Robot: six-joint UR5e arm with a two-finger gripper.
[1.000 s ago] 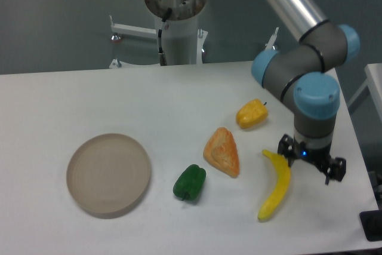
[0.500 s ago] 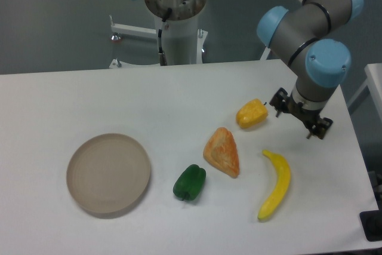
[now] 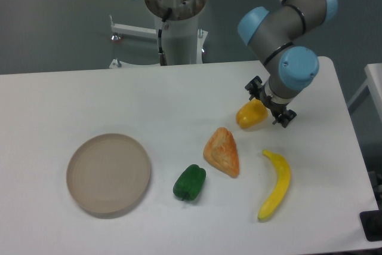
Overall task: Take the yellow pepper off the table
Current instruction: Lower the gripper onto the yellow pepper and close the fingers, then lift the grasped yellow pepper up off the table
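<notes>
We saw the pepper [image 3: 250, 115] sitting on the table [image 3: 179, 100], same spot as a second ago, not lifted. The gripper [image 3: 268, 103] was what changed: a second ago it hung over the banana [image 3: 276, 184], well below and right of the pepper; half a second ago it was just right of the pepper; at this moment it sat over the pepper's upper right edge, partly covering it. Fingers looked spread, one up-left and one down-right of the pepper's end, but we could not tell whether the jaws had closed or touched it.

Our read: approach still under way, grasp not yet made. Alignment looked off-centre toward the pepper's right end, so a closing could pinch the edge and squirt the glossy thing out.

Left and below the pepper: orange wedge [image 3: 222, 151], untouched. Further left and below that, green pepper [image 3: 190, 182]. Plate [image 3: 108, 174] far left of the pepper. None of those moved.
</notes>
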